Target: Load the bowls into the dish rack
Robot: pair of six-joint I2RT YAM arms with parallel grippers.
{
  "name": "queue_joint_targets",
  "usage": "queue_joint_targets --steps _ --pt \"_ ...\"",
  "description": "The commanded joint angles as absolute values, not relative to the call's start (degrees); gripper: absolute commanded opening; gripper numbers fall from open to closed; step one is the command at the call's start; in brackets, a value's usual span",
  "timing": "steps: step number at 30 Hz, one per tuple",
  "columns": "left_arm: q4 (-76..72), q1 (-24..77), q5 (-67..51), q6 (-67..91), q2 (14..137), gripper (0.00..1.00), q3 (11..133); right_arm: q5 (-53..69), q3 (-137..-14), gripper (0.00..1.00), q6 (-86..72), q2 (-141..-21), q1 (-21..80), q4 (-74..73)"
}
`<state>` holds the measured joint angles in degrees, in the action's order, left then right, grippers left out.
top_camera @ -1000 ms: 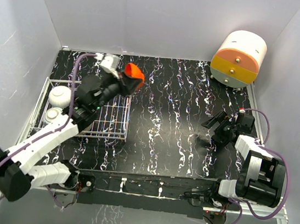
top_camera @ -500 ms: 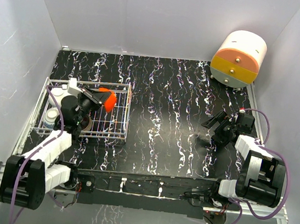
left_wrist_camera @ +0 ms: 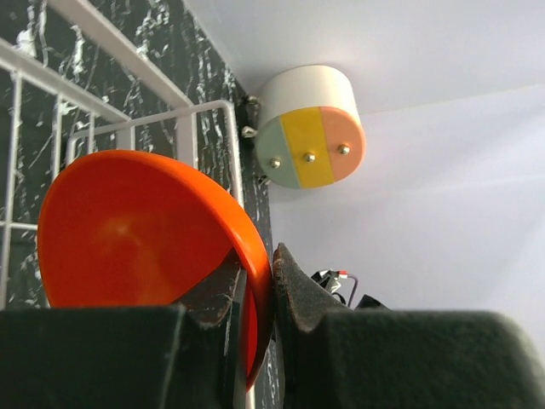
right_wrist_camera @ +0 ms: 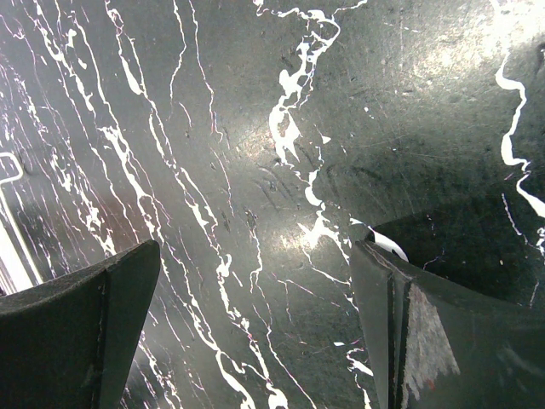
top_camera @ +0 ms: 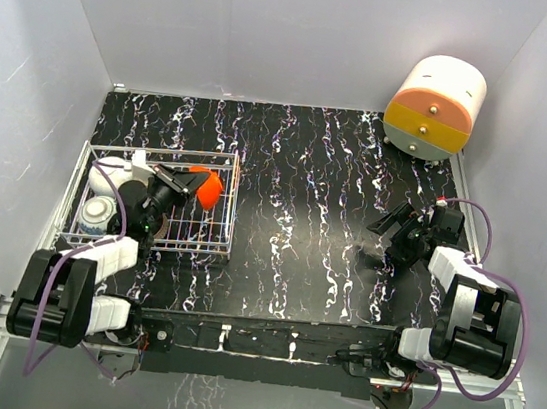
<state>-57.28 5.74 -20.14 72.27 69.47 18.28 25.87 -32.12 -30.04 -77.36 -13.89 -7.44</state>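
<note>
Red-orange bowl (left_wrist_camera: 145,230) clamped by its rim in left gripper (left_wrist_camera: 258,271) jaws, tilted above right end of dish rack (top_camera: 231,209), seemingly not seated. Placing step; next: lower, release. Right gripper (right_wrist_camera: 255,256) jaws apart, well right of dish rack.

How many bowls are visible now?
3: white bowl and patterned bowl at the left end of the dish rack, red-orange bowl pinched by the left gripper at its right side. The left arm may hide more.
</note>
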Motion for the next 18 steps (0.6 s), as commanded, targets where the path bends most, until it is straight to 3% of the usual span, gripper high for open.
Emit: queue_joint_targets --steps 1,18 --pt "-63.41 5.54 -21.75 72.70 71.17 0.00 18.18 25.53 -31.59 0.98 -29.43 -77.82 -14.06 -6.51" --pt "-65.48 5.54 -26.22 72.92 75.01 0.00 12.26 25.82 -31.03 0.98 -29.95 -78.24 -14.06 -5.58"
